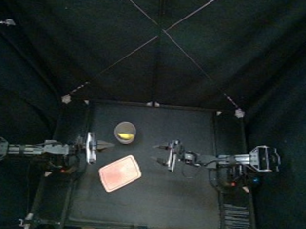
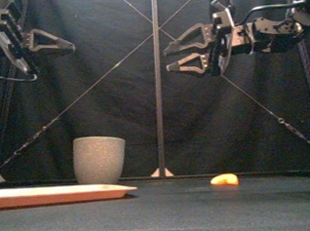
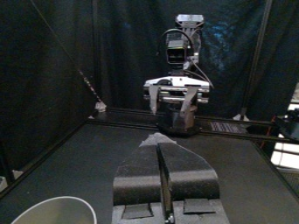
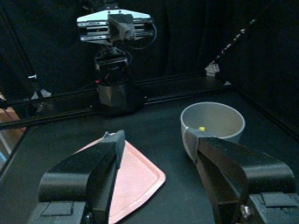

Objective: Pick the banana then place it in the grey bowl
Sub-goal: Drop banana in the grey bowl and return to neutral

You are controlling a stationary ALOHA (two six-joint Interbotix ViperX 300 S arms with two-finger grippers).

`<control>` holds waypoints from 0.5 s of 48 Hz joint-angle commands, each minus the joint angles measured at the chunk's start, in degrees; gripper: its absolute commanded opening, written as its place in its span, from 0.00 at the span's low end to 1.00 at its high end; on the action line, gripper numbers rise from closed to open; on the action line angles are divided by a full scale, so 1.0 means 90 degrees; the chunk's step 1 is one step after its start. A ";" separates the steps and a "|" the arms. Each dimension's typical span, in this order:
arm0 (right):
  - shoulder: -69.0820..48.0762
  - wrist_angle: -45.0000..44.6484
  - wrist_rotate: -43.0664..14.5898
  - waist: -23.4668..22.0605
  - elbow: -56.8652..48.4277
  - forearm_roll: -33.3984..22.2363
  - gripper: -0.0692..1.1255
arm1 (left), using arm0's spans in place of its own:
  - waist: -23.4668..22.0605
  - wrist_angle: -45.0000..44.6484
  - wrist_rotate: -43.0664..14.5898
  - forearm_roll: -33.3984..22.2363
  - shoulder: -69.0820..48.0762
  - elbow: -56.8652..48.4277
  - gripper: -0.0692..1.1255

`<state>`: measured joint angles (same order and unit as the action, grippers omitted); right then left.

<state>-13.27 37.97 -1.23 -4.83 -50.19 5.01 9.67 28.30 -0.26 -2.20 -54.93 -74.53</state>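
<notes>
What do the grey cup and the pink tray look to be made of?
Grey cup: likely ceramic or hard plastic. The wall is matt grey with no shine, the rim is thin, and the inside is paler. Pink tray: probably plastic or silicone. It is thin, flat and evenly coloured, with rounded corners and no gloss. Looks alone cannot settle either.

I have two black arms, my left arm (image 1: 30, 149) and my right arm (image 1: 244, 159), and both are built from chunky blocks joined end to end. Each one ends in a claw, my left gripper (image 3: 160, 142) and my right gripper (image 4: 156, 138), with two pointy jaws that are black with grey tips. A shiny silver plate (image 3: 176, 82) sits across the top of each claw.
</notes>
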 commanded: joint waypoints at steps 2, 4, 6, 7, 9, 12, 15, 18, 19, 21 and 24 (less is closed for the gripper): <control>-0.0283 0.0068 0.0020 0.0068 -0.0078 0.0098 0.82 | 0.0049 0.0020 -0.0010 0.0010 0.0029 0.0059 0.05; -0.0283 0.0068 0.0020 0.0078 -0.0078 0.0098 0.82 | 0.0049 0.0020 0.0000 0.0010 0.0029 0.0049 0.05; -0.0273 0.0068 0.0020 0.0088 -0.0068 0.0098 0.82 | 0.0049 0.0020 0.0000 0.0020 0.0029 0.0039 0.05; -0.0273 0.0068 0.0029 0.0098 -0.0068 0.0098 0.82 | 0.0049 0.0020 0.0000 0.0020 0.0029 0.0029 0.05; -0.0273 0.0068 0.0020 0.0088 -0.0068 0.0098 0.82 | 0.0049 0.0020 0.0000 0.0020 0.0029 0.0010 0.05; -0.0264 0.0068 0.0020 0.0098 -0.0068 0.0098 0.82 | 0.0049 0.0010 -0.0010 0.0020 0.0029 -0.0020 0.05; -0.0264 0.0059 0.0020 0.0098 -0.0068 0.0098 0.82 | 0.0049 0.0020 0.0000 0.0020 0.0029 -0.0039 0.05; -0.0273 0.0068 0.0020 0.0098 -0.0068 0.0098 0.82 | 0.0049 0.0010 0.0000 0.0010 0.0029 -0.0059 0.05; -0.0273 0.0068 0.0020 0.0098 -0.0068 0.0098 0.82 | 0.0049 0.0020 0.0000 0.0010 0.0029 -0.0068 0.05; -0.0264 0.0068 0.0020 0.0098 -0.0068 0.0098 0.82 | 0.0049 0.0020 0.0000 0.0010 0.0029 -0.0088 0.05; -0.0264 0.0068 0.0020 0.0107 -0.0078 0.0098 0.82 | 0.0049 0.0010 0.0000 0.0000 0.0029 -0.0127 0.05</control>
<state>-14.15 38.06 -1.14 -4.04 -51.33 5.80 9.93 28.21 -0.26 -2.20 -54.93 -76.11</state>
